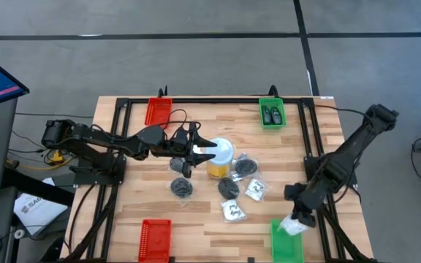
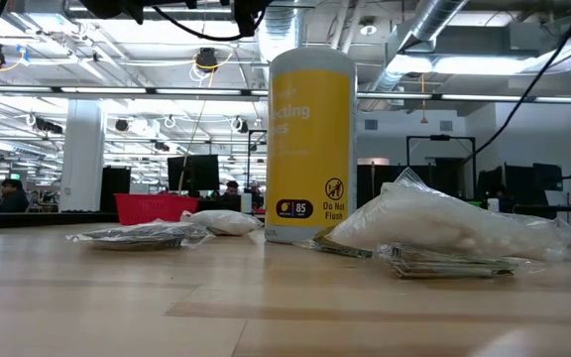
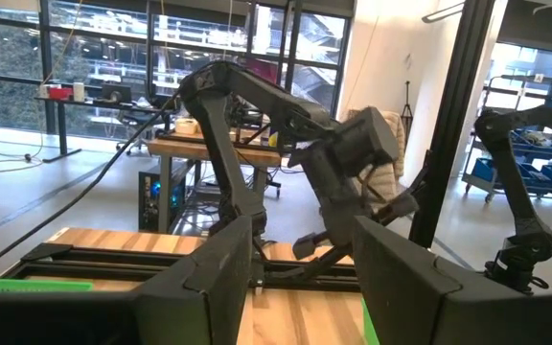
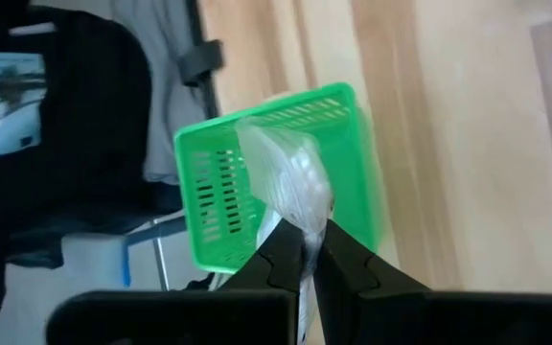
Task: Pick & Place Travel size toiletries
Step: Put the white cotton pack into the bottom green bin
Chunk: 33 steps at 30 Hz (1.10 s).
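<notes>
My right gripper is at the table's near right, shut on a clear packet with white contents over the near green tray. My left gripper is open and raised beside the yellow jar at mid-table; it holds nothing. Several more packets lie flat on the table near the jar: dark ones and ones with white contents. In the low view, a puffy clear packet lies on a flat one in front of the jar. My right gripper pinches the clear packet by one end between its two fingers, coming from above. The packet hangs past the fingertips, lifted clear, over the open green tray.
A far green tray holds tiny dark bottles. Red trays sit at the far edge and the near edge. A black frame runs around the tabletop. Bare wood lies between the packets and the near edge.
</notes>
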Each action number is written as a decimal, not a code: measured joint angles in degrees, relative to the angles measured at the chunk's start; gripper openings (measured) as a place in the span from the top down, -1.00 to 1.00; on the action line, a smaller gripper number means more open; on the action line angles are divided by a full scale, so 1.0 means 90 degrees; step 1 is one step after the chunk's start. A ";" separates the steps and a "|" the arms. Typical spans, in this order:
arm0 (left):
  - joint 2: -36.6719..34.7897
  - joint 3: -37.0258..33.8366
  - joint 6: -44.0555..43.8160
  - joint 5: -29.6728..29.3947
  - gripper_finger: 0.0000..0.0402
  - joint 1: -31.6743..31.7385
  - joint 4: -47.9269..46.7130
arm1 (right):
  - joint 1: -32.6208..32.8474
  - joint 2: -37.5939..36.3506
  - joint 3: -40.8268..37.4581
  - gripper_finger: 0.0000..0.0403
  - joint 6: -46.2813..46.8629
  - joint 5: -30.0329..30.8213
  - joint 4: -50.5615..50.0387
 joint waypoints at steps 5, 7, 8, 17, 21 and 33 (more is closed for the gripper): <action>0.0000 0.0000 0.0001 0.0001 0.14 0.0000 -0.0048 | -0.0005 0.0314 0.0000 0.96 0.0176 -0.0207 0.0148; 0.0000 0.0000 0.0001 -0.0002 0.14 0.0000 -0.0102 | -0.0005 0.0398 0.0002 0.95 0.0173 -0.0301 0.0212; 0.0000 0.0000 0.0002 -0.0002 0.14 0.0000 -0.0137 | -0.0010 0.0417 0.0000 0.94 0.0173 -0.0302 0.0212; 0.0000 0.0000 0.0002 -0.0002 0.14 0.0000 -0.0214 | -0.0155 0.0453 0.0000 0.78 0.0100 -0.0304 0.0238; 0.0000 0.0000 0.0002 -0.0002 0.14 0.0000 -0.0214 | -0.0131 0.0451 0.0000 0.77 0.0136 -0.0304 0.0266; 0.0000 0.0001 0.0002 -0.0002 0.14 0.0000 -0.0226 | -0.0131 0.0453 0.0000 0.74 0.0248 -0.0273 0.0322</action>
